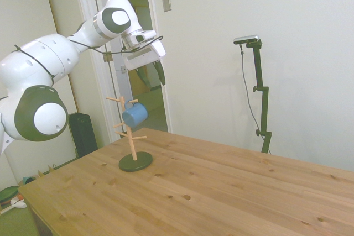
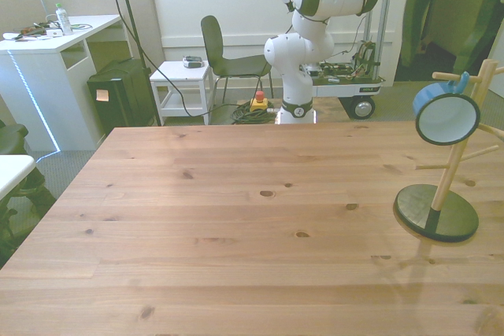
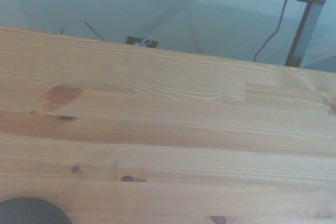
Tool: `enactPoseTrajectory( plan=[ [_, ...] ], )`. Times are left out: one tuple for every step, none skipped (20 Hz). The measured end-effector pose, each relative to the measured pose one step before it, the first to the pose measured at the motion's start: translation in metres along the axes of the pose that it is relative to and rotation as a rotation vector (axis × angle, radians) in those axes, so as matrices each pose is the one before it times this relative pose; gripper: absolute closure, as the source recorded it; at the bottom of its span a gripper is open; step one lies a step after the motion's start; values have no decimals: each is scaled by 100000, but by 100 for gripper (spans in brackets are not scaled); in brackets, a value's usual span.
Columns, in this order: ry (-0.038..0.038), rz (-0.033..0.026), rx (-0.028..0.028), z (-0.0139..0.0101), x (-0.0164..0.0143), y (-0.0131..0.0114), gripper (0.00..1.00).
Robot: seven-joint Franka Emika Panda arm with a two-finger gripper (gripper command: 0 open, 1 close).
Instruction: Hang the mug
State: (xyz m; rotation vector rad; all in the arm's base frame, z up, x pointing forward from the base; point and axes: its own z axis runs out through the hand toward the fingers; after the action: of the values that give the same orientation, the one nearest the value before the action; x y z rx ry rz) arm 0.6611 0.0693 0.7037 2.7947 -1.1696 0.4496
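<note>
- The white arm reaches in from the side view's left, bent high over the table's (image 1: pixel 221 186) near corner, its wrist tilted downward.
- The gripper (image 1: pixel 159 72) hangs in the air above the mug rack and slightly to its right, well clear of it. It carries nothing. Its dark fingers (image 1: pixel 160 73) stand apart in the side view, and nearly their whole length shows at the top of the front view, so I can tell that they stand wide apart.
- The mug rack (image 1: pixel 133 136), a thin wooden post with short pegs on a dark round base (image 1: pixel 135 161), stands on the table near its corner below the arm; in the front view it sits at the front view's right edge (image 2: pixel 465 155).
- The mug (image 1: pixel 134 115) hangs by its small loop handle on an upper peg of the rack, tilted on its side, free of the gripper. In the front view its white inside and thin dark rim face the camera (image 2: pixel 446 118).
- The wrist view shows bare wood planks with knots (image 3: pixel 168 129), somewhat soft in focus, and at one corner a dark curved shape (image 3: pixel 31 212) that is probably the rack's base.
- A doorway opens behind the arm in the side view.
</note>
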Motion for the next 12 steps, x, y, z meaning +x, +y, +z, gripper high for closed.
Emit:
enactPoseTrajectory(
  plan=[
    [-1137,2120,670,-108,1047,1286,0],
    [-1369,2084,913,194,1106,1212,0],
    [-1025,1812,802,302,1035,1098,0],
    [-1078,1399,920,447,858,881,0],
    [-1051,951,775,665,790,748,0],
    [-1275,672,775,715,613,639,0],
    [-1417,435,853,857,561,576,0],
    [-1185,54,368,1007,503,538,0],
    [-1594,-22,517,1138,454,530,0],
    [-1348,-18,169,1327,461,529,0],
    [-1236,-176,-14,1384,398,555,0],
    [-1544,-132,88,1702,361,558,0]
  ],
)
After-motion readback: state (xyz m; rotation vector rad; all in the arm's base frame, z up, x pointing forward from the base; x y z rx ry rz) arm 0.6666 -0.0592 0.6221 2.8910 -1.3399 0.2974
